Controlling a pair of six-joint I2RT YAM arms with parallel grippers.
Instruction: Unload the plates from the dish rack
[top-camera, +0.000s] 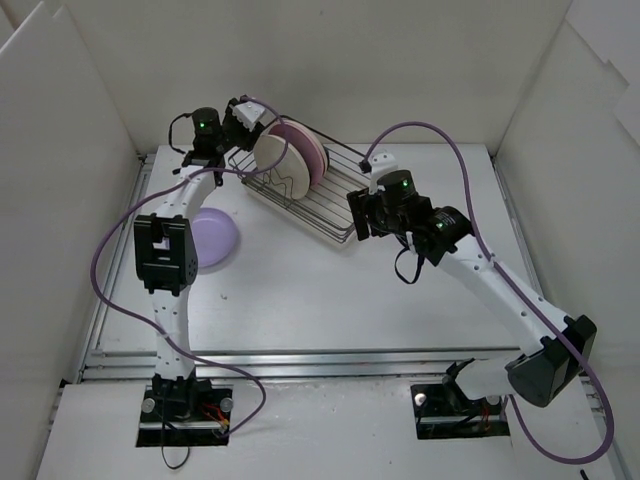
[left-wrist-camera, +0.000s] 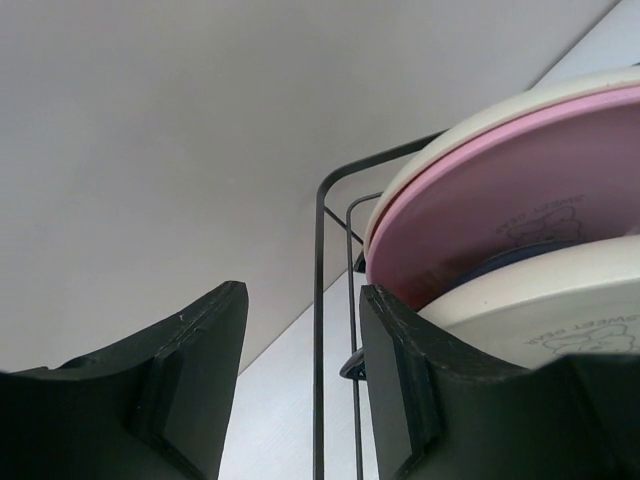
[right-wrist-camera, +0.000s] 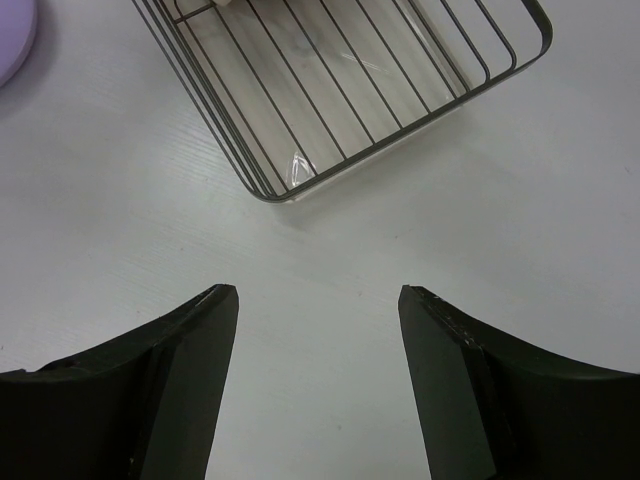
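The dish rack (top-camera: 335, 205) lies slanted at the back of the table. Cream (top-camera: 270, 152) and pink (top-camera: 306, 152) plates stand on edge at its far-left end. A lavender plate (top-camera: 214, 240) lies flat on the table to the left. My left gripper (top-camera: 248, 115) is open at the rack's far-left end. In its wrist view only rack wire (left-wrist-camera: 320, 330) shows between the fingers of the left gripper (left-wrist-camera: 302, 295). A cream plate (left-wrist-camera: 540, 310), a dark blue sliver (left-wrist-camera: 512, 258) and the pink plate (left-wrist-camera: 500, 190) lie outside the right finger. My right gripper (top-camera: 356, 215) (right-wrist-camera: 318, 292) is open and empty beside the rack's near-right corner (right-wrist-camera: 290, 190).
White walls enclose the table on the left, back and right. The lavender plate's rim (right-wrist-camera: 14, 35) shows at the top left of the right wrist view. The right part of the rack (right-wrist-camera: 340, 90) holds no plates.
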